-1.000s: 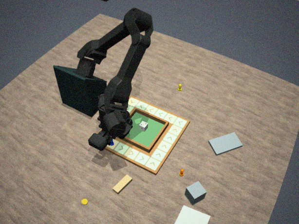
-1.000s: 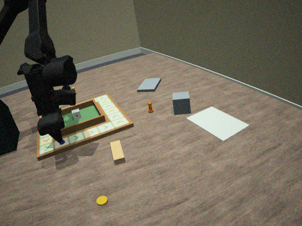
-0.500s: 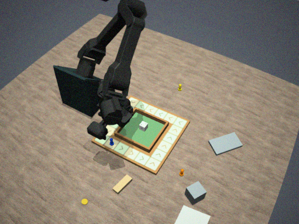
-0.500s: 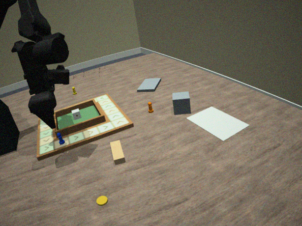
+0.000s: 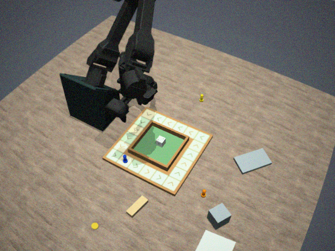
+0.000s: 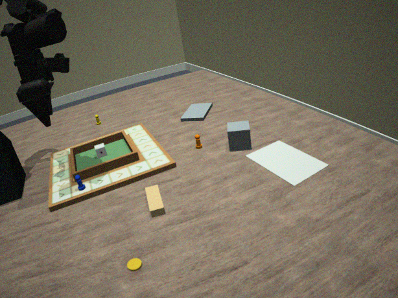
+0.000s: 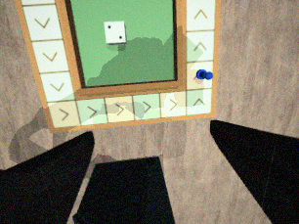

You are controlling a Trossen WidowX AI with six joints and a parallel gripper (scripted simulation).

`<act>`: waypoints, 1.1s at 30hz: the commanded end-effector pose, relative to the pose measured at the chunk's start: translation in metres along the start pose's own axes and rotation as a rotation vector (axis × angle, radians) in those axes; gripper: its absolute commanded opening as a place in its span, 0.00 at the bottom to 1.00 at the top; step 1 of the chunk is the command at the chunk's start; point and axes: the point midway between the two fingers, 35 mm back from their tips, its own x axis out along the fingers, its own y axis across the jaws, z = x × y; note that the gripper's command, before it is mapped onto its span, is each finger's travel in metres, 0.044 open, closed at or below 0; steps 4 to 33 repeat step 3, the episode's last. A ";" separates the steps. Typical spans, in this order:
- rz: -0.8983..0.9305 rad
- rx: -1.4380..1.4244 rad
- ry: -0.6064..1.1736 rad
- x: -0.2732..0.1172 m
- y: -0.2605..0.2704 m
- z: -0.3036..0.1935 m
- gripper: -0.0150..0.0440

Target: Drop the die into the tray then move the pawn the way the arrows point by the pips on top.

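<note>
The white die (image 5: 160, 141) (image 6: 100, 150) (image 7: 114, 32) rests on the green floor of the dice tray (image 5: 169, 154) (image 6: 116, 149) (image 7: 147, 13). Its top shows two pips in the wrist view. The blue pawn (image 5: 125, 159) (image 6: 80, 183) (image 7: 202, 74) stands upright on the first square past a corner of the board (image 5: 159, 177) (image 6: 139, 168) (image 7: 44, 22), following the arrows. My gripper (image 5: 135, 111) (image 7: 152, 131) is open and empty. It hangs above the table beside the board, apart from pawn and die. In the exterior view its fingers overlap.
A large dark block (image 5: 86, 102) (image 6: 10, 171) (image 7: 127, 194) stands near my gripper. A yellow pawn (image 5: 201, 97), an orange pawn (image 5: 203, 193), a tan block (image 5: 137, 206), a yellow disc (image 5: 94, 225), a grey slab (image 5: 252, 160), a grey cube (image 5: 219, 215) and a white sheet (image 6: 287, 161) lie around the board.
</note>
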 end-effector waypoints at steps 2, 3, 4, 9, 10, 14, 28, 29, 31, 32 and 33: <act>0.002 0.001 0.003 0.001 -0.002 0.001 1.00; 0.002 0.001 0.003 0.001 -0.002 0.001 1.00; 0.002 0.001 0.003 0.001 -0.002 0.001 1.00; 0.002 0.001 0.003 0.001 -0.002 0.001 1.00; 0.002 0.001 0.003 0.001 -0.002 0.001 1.00; 0.002 0.001 0.003 0.001 -0.002 0.001 1.00; 0.002 0.001 0.003 0.001 -0.002 0.001 1.00; 0.002 0.001 0.003 0.001 -0.002 0.001 1.00; 0.002 0.001 0.003 0.001 -0.002 0.001 1.00; 0.002 0.001 0.003 0.001 -0.002 0.001 1.00; 0.002 0.001 0.003 0.001 -0.002 0.001 1.00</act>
